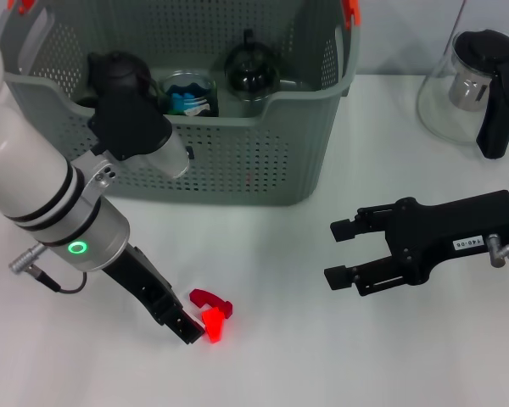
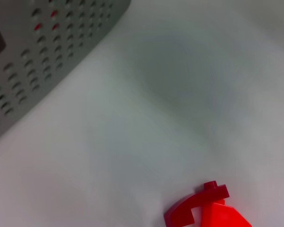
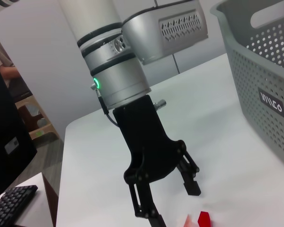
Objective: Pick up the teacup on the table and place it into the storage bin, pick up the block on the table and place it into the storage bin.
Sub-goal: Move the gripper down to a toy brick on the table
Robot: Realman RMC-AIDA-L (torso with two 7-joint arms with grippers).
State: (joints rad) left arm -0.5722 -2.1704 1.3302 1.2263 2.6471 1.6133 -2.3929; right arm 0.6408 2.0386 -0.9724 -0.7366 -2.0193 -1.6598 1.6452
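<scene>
One half of the job is looking finished, as far as I can judge: a dark, teacup-like vessel (image 1: 253, 72) is sitting inside the storage bin (image 1: 263, 161) at the upper centre of the head view, beside a glass jar (image 1: 189, 91). What is remaining is the block (image 1: 212, 315), a red piece lying on the white bench (image 1: 322, 356) at the lower centre, not yet lifted. The left pincer (image 1: 195, 326) is reaching down beside it, its fingers spread in the right wrist view, the block just beside one fingertip. The right pincer (image 1: 341, 253) is hovering at the right of the frame, spread and holding nothing, while a glass teapot (image 1: 479, 85) is standing at the upper right
</scene>
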